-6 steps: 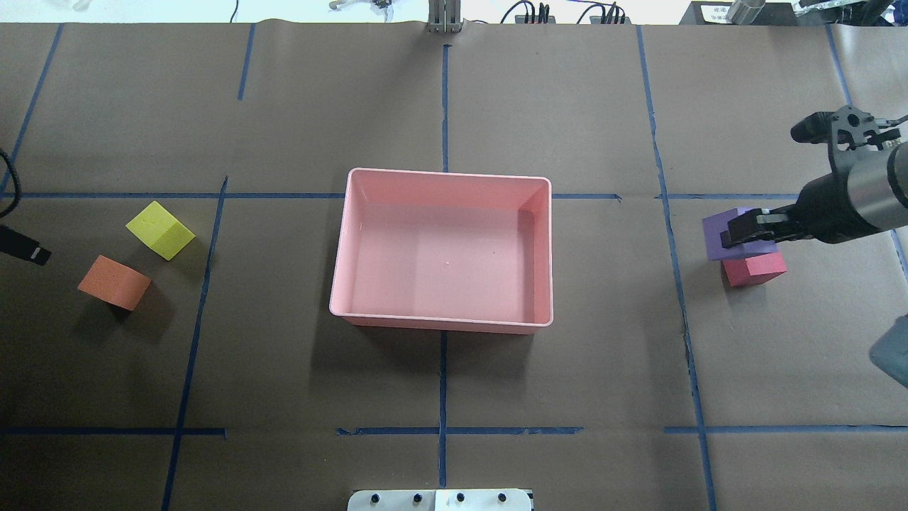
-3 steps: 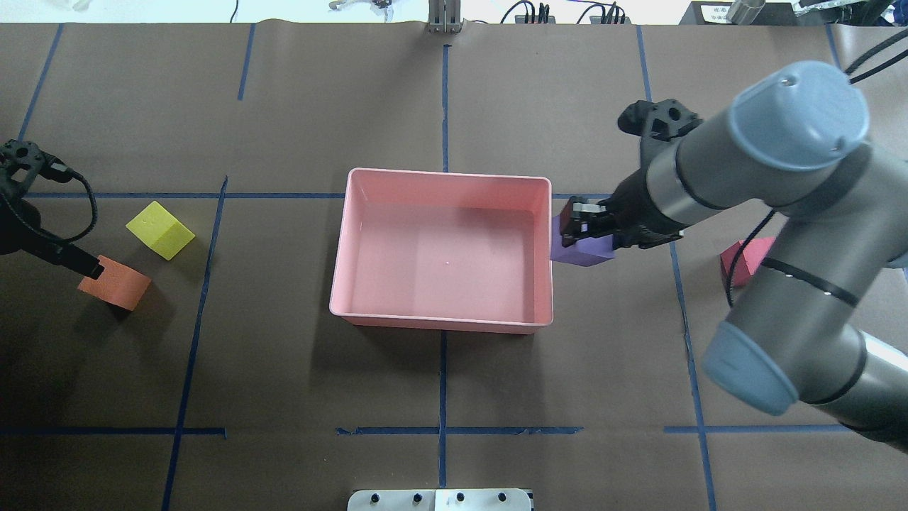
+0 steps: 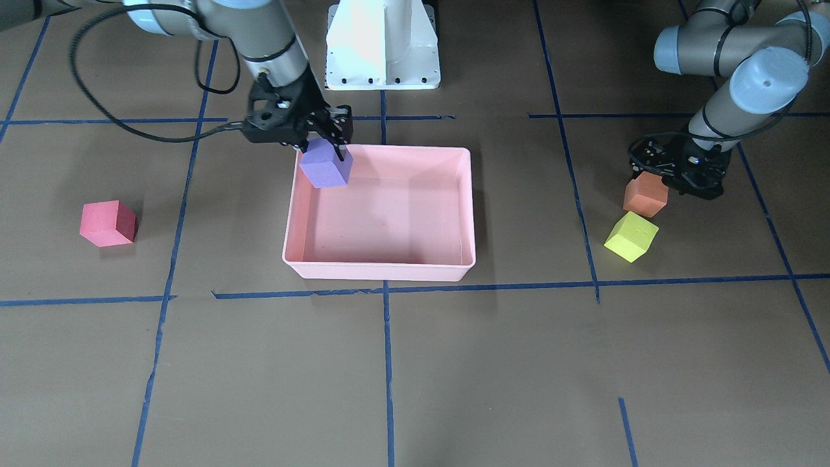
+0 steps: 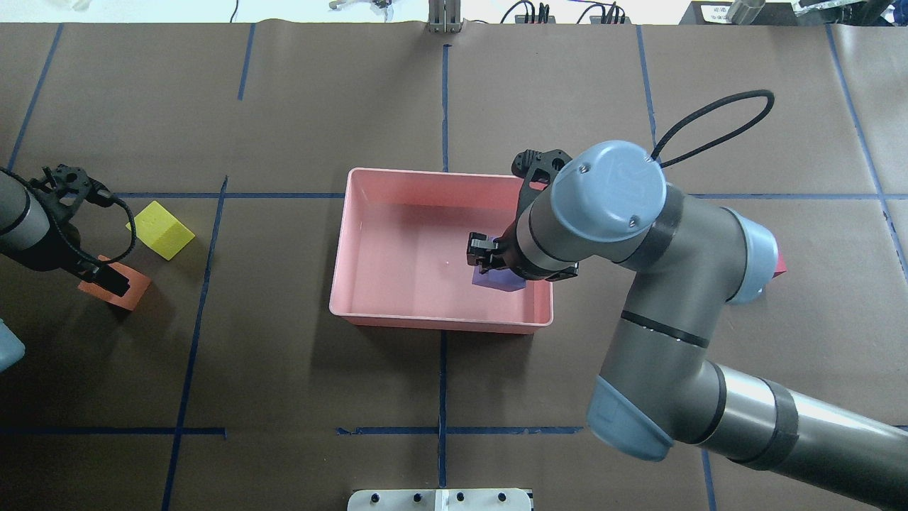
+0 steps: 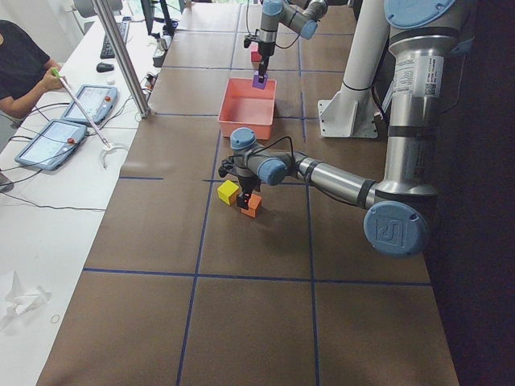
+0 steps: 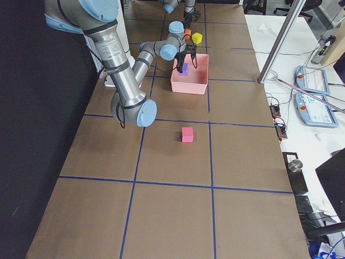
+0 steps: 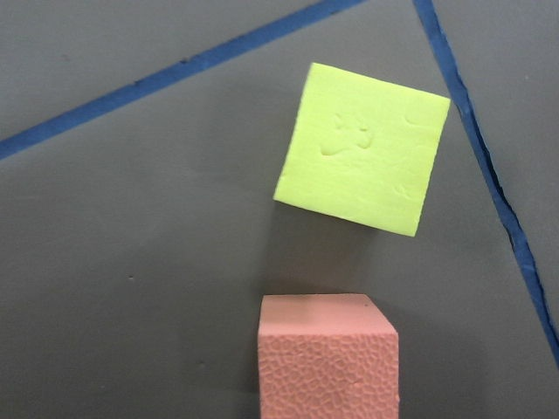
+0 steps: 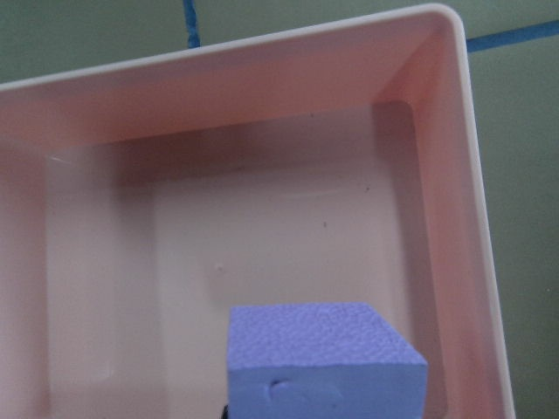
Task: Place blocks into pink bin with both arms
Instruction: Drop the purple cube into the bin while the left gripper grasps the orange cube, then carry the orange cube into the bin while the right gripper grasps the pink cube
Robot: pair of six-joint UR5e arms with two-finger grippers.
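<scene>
Front-facing view: the pink bin has nothing resting in it, so by my reckoning none of the four blocks is placed yet. The right gripper is clamped on the purple block and holds it in the air over the bin's corner nearest the robot's base. The red block sits alone, well off to the robot's right of the bin. The left gripper is coming down above the orange block, with the yellow-green block just beside it.

Overhead view: the purple block lies inside the bin's outline, towards its right end (release looks like the next step). The left gripper's tips overlap the orange block.

Left wrist view: the orange block is centred at the bottom edge and no fingers show, so I cannot tell whether they have closed.

Right wrist view: the purple block hangs above the bin floor.
</scene>
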